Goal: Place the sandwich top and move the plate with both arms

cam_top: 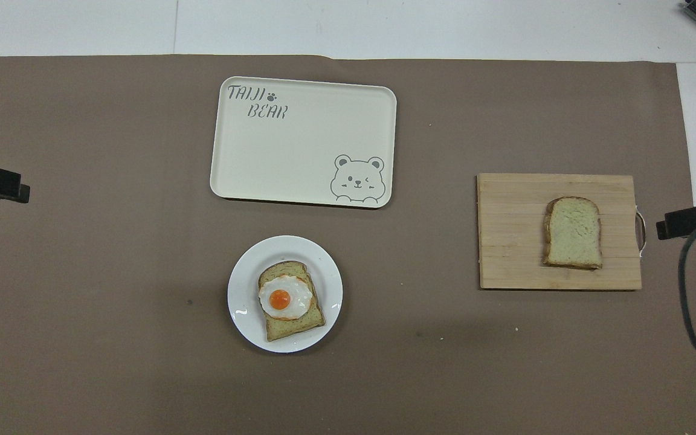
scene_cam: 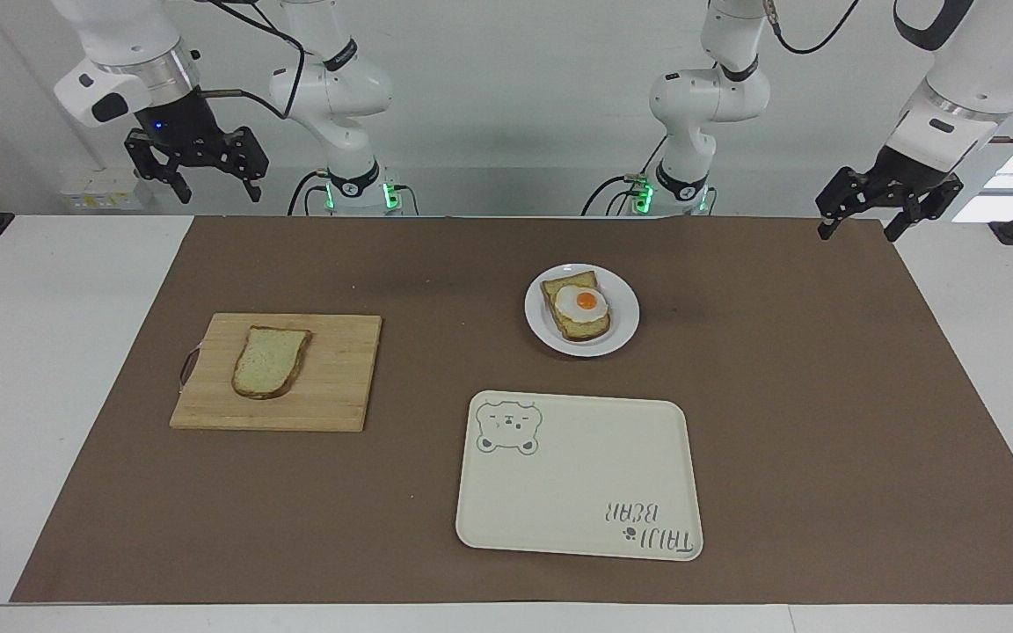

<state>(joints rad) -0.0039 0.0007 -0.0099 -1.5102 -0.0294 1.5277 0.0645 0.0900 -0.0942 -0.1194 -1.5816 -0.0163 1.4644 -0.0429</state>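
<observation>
Sandwich top (scene_cam: 270,361) on cutting board (scene_cam: 339,387), egg toast (scene_cam: 579,309) on plate (scene_cam: 623,327), tray (scene_cam: 559,519) farther out

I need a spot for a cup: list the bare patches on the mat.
Bare mat lies between the cutting board and the plate, and from the plate and tray toward the left arm's end. The tray holds nothing. It is tighter in the narrow strip between plate and tray.

The white jointed right arm's black two-finger right gripper (scene_cam: 197,171) hangs high at about ten o'clock in the facing view, fingers spread and pointing down, holding nothing. The white left arm's black left gripper (scene_cam: 860,220) hangs lower at about two o'clock, likewise spread and unladen.
</observation>
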